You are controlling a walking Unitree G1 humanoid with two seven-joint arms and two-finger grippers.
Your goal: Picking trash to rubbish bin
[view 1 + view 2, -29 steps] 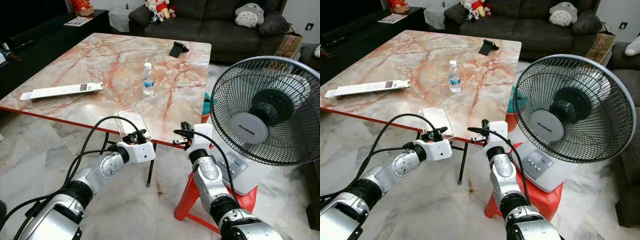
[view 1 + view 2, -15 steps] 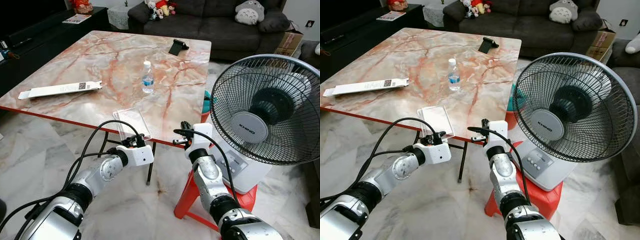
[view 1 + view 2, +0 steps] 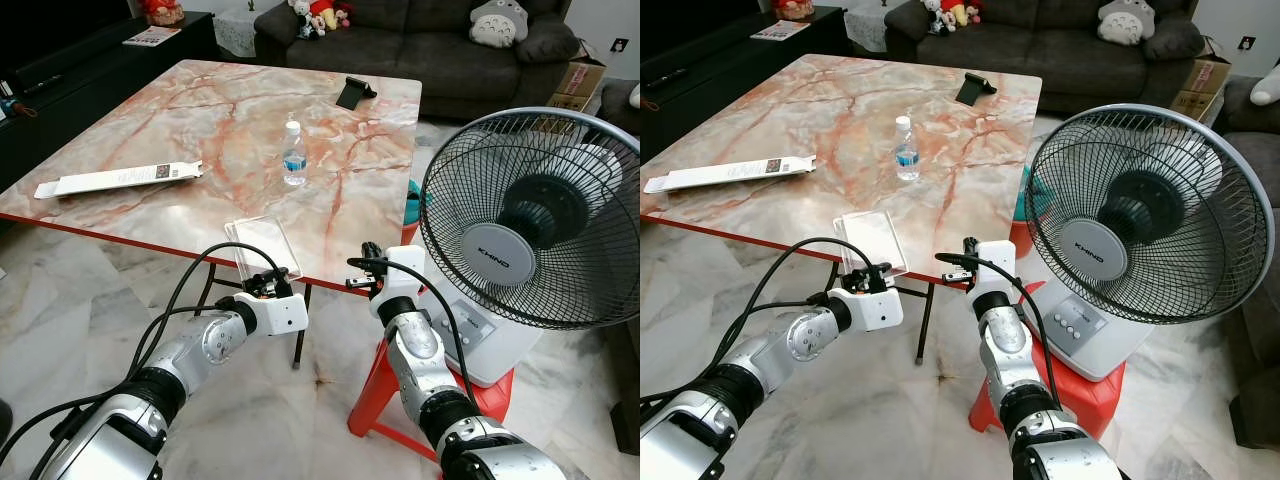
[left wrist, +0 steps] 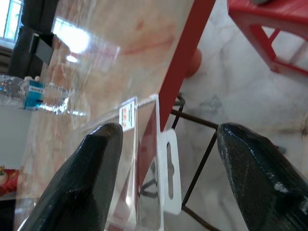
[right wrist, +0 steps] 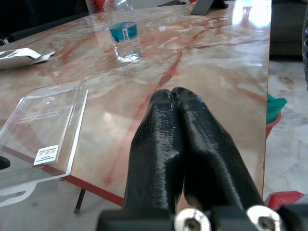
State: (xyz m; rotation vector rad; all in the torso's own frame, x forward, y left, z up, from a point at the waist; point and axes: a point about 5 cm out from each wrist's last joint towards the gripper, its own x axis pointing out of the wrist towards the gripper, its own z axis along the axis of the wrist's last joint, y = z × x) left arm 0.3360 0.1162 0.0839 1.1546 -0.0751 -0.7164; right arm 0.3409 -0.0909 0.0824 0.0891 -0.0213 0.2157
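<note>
- White flat carton (image 3: 118, 180) lies on the marble table (image 3: 220, 120), near its left edge.
- Left gripper (image 3: 264, 288) sits at the table's near edge. In the left wrist view its fingers (image 4: 96, 178) are spread wide, one to each side of the near end of the clear plastic package (image 3: 262, 245); the fingers do not visibly touch it.
- Clear plastic package: flat, transparent, lies on the table at the near red edge; its hang tab (image 4: 171, 178) overhangs that edge.
- Water bottle (image 3: 294, 155) stands upright mid-table, well beyond the package.
- Black phone stand (image 3: 354, 94) near the far edge of the table.
- Right gripper (image 3: 358, 282) held just beside the near edge, to the right of the package; in the right wrist view its fingers (image 5: 185, 139) are pressed together, nothing between them.
- Fan (image 3: 535, 225) stands on a red stool (image 3: 375, 395), right of the table.
</note>
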